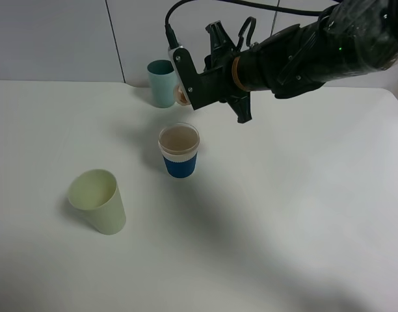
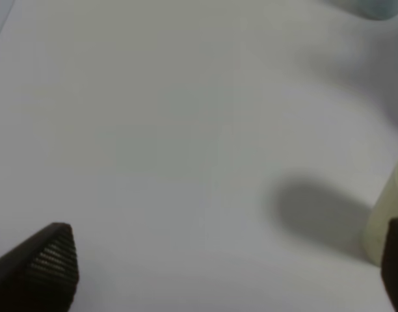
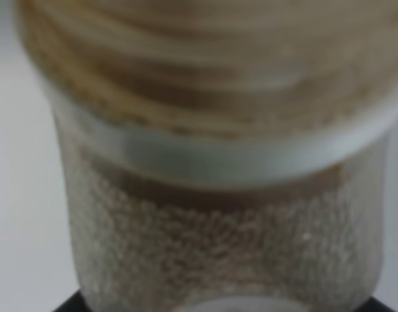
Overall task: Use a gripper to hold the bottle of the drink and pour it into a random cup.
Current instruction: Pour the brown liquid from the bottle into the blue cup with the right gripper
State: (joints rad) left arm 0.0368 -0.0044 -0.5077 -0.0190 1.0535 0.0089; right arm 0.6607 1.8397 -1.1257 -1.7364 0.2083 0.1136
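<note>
My right hand [image 1: 186,81] reaches in from the right and is clamped on the bottle [image 1: 181,95], holding it in the air over the far middle of the surface [image 1: 303,195]. The bottle is tipped well over: its long axis slopes from the base, high and far, down to the open mouth, which faces near and downward. The wrist view is filled by the neck and by foamy brown drink inside the bottle [image 3: 218,214].

What matters now is mouth against rim. The cup [image 1: 179,151] with the blue sleeve stands upright just near of the mouth and below it, almost in line left to right. It already shows brown drink inside. From this angle I cannot tell whether the mouth sits over the opening or just beyond its far rim. I would tip more only with the mouth brought near, over the opening.

The teal cup [image 1: 162,82] stands close behind the hand on its left, so a swing that way risks a knock. My left hand [image 2: 228,260] hangs with fingers apart, holding nothing, beside the pale green cup [image 1: 98,201] at near left.
</note>
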